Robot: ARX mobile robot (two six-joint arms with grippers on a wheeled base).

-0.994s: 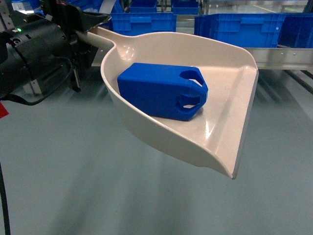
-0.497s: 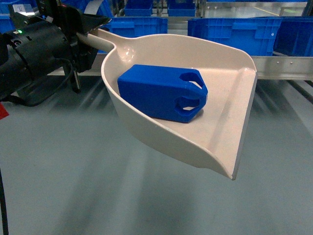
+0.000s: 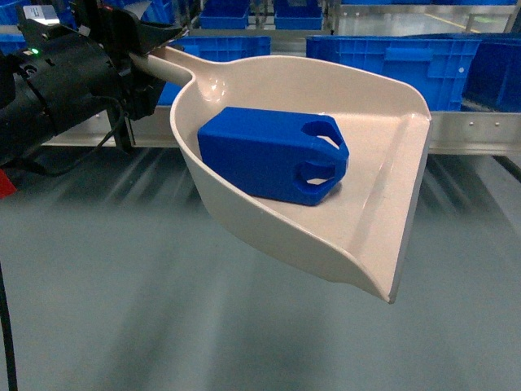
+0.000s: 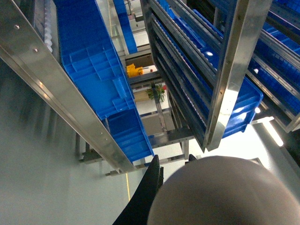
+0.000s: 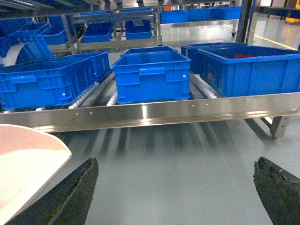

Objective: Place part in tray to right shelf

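Black fingers (image 3: pixel 151 37) of the left gripper (image 3: pixel 138 50) are seen clamped on the tray's round handle at the upper left of the head view, the cream tray (image 3: pixel 383 122) being held up above the grey floor (image 3: pixel 122 309) with its flat lip towards the lower right. Inside the tray the blue part (image 3: pixel 260 151) is seen lying on its side, its handle hole turned towards the lip and its long side resting against the curved rim. In the left wrist view a dark finger (image 4: pixel 143 197) beside the tray's rounded underside (image 4: pixel 225 192) is shown. Two dark fingertips (image 5: pixel 65 197) of the right gripper (image 5: pixel 173 194) are held wide apart at the lower corners of the right wrist view, with nothing between them. Beyond them the right shelf (image 5: pixel 154 112) is shown across the middle of the frame, its shiny rail in front of blue crates (image 5: pixel 150 75) sitting on white rollers
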